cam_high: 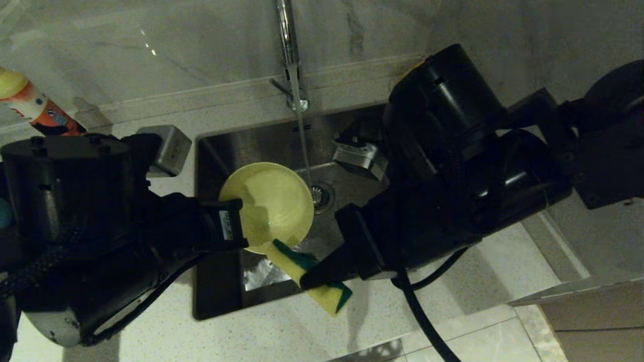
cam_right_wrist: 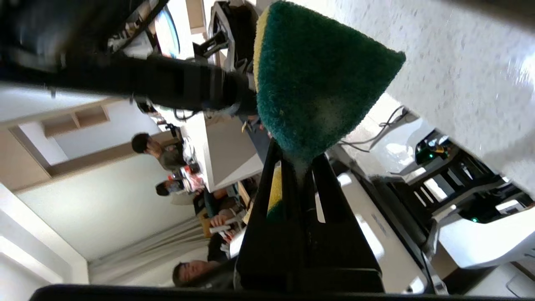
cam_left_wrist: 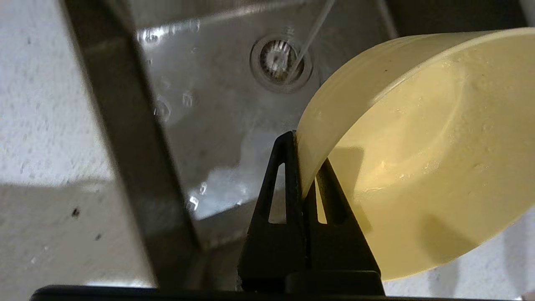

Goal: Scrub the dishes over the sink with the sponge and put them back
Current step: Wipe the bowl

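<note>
One dish, a yellow bowl point(cam_high: 274, 201), hangs tilted over the sink point(cam_high: 226, 146) with its inside facing up toward me. My left gripper point(cam_high: 240, 221) is shut on its rim, one finger inside and one outside, as the left wrist view shows on the bowl point(cam_left_wrist: 426, 159) and gripper point(cam_left_wrist: 304, 167). The sponge point(cam_high: 292, 261), green face and yellow foam, sits just below the bowl's near edge, over the sink's front rim. My right gripper point(cam_high: 307, 280) is shut on it; in the right wrist view the sponge point(cam_right_wrist: 317, 83) sticks out past the gripper point(cam_right_wrist: 299, 163).
A thin stream of water runs from the chrome faucet point(cam_high: 288, 50) down beside the bowl to the drain point(cam_high: 321, 195). An orange and yellow bottle point(cam_high: 35, 105) stands on the counter at the far left. Speckled white counter point(cam_high: 282, 332) borders the sink in front.
</note>
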Tool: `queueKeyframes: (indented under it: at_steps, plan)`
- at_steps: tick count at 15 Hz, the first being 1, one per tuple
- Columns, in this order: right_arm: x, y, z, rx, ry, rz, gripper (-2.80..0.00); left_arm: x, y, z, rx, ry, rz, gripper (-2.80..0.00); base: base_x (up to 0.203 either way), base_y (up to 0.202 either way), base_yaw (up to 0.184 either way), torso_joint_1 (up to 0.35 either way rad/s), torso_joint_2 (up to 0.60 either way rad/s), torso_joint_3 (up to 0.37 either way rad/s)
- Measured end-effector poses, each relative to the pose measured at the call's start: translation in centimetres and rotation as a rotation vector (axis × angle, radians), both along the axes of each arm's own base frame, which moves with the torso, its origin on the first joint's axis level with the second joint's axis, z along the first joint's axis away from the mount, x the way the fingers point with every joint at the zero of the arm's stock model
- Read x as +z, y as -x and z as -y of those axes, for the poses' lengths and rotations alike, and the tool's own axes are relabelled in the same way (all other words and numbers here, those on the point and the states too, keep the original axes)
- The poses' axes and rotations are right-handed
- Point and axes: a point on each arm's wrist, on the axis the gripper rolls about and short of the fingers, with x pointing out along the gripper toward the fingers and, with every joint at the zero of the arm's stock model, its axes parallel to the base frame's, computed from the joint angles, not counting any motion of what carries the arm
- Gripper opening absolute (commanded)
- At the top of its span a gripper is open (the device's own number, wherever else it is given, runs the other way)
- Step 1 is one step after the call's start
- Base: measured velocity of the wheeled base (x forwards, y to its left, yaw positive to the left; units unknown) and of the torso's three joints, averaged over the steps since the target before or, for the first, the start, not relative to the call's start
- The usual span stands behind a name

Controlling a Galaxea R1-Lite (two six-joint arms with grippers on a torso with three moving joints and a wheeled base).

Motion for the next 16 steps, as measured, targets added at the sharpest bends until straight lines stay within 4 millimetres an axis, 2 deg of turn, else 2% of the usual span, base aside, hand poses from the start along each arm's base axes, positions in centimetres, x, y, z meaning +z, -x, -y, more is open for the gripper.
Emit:
queueKeyframes:
  at_steps: [8,16]
  plan:
    - [-0.5,-2.3,-1.6,-0.038,-0.013,-0.02,-2.8,-2.5,0.2,0.8,0.002,-0.067,0.07,-2.8,0.0,0.0,0.0,0.0,0.0,0.0]
    - [-1.0,-4.6,-2.1,-0.079,-0.022,-0.004,-2.8,-2.9,0.7,1.0,-0.018,-0.073,0.073,-2.8,0.0,0.0,0.0,0.0,0.0,0.0]
